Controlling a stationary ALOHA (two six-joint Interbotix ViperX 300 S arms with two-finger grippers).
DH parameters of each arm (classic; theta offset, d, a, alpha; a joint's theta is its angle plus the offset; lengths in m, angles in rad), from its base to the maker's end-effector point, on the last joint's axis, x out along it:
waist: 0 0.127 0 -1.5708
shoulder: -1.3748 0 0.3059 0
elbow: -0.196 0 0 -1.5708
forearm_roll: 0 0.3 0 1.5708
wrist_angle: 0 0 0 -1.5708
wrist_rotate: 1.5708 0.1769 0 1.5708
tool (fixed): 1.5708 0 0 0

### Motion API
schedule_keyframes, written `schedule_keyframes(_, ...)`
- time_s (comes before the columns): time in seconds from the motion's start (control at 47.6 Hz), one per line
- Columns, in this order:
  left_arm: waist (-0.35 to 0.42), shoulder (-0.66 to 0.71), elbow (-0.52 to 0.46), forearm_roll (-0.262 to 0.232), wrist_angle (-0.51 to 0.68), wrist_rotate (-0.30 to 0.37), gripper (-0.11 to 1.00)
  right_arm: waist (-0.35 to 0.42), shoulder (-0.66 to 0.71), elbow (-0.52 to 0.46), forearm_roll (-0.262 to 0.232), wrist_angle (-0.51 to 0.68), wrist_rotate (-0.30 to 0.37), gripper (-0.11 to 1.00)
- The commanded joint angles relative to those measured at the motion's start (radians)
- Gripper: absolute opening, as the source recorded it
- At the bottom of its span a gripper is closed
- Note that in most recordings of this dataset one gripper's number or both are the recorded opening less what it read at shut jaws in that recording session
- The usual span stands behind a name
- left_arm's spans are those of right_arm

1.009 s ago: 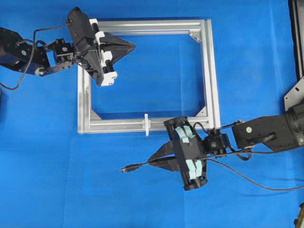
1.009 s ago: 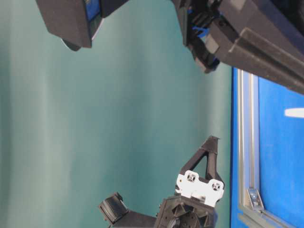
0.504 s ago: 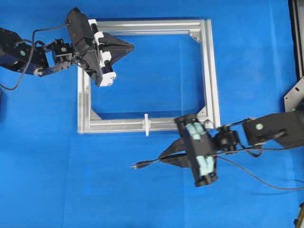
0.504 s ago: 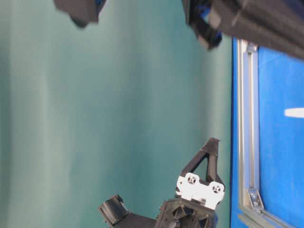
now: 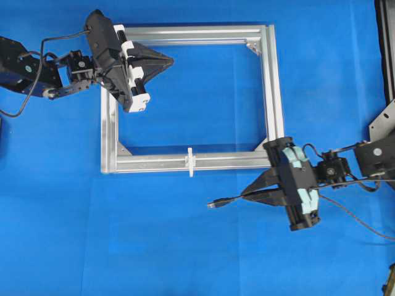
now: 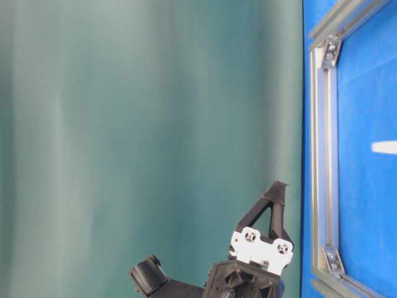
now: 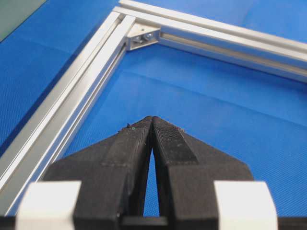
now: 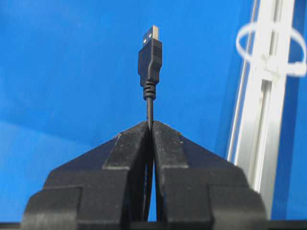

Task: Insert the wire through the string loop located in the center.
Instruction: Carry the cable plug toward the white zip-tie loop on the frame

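A: Where are the arms?
B: Overhead, the left gripper [image 5: 168,60] hovers over the frame [image 5: 271,92] at upper left, jaws pressed together, empty. The right gripper [image 5: 248,192] sits lower right, tilted downward, clamped on the wire [image 5: 231,199].
A: The wire itself?
B: Thin, black; its plug [image 8: 150,52] juts leftward, metal-tipped, below and right of the white string loop [image 5: 191,161].

From overhead we look straight down on the frame [image 5: 191,98]; the table-level view sits sideways; both wrist views peer closely past their fingers [image 7: 139,158] at its bars.
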Motion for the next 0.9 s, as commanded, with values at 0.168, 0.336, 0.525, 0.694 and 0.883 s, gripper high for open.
schedule_keyframes(0.168, 0.002, -0.028, -0.008, 0.003, -0.006, -0.002, 0.00, 0.000, -0.025, -0.003, 0.011, -0.003, 0.000, -0.02)
schedule_keyframes(0.336, 0.002, -0.029, -0.006, 0.003, -0.006, -0.002, 0.00, -0.020, -0.023, -0.005, 0.011, -0.008, -0.002, -0.02)
schedule_keyframes(0.525, 0.002, -0.029, -0.006, 0.003, -0.006, -0.002, 0.00, -0.075, -0.023, -0.002, 0.011, -0.008, -0.002, -0.02)
schedule_keyframes(0.694, 0.002, -0.029, -0.006, 0.003, -0.006, -0.002, 0.00, -0.137, -0.023, 0.002, 0.011, -0.003, -0.002, -0.02)
schedule_keyframes(0.883, 0.002, -0.029, -0.005, 0.003, -0.006, -0.002, 0.00, -0.184, -0.021, 0.005, 0.011, -0.003, 0.000, -0.02)
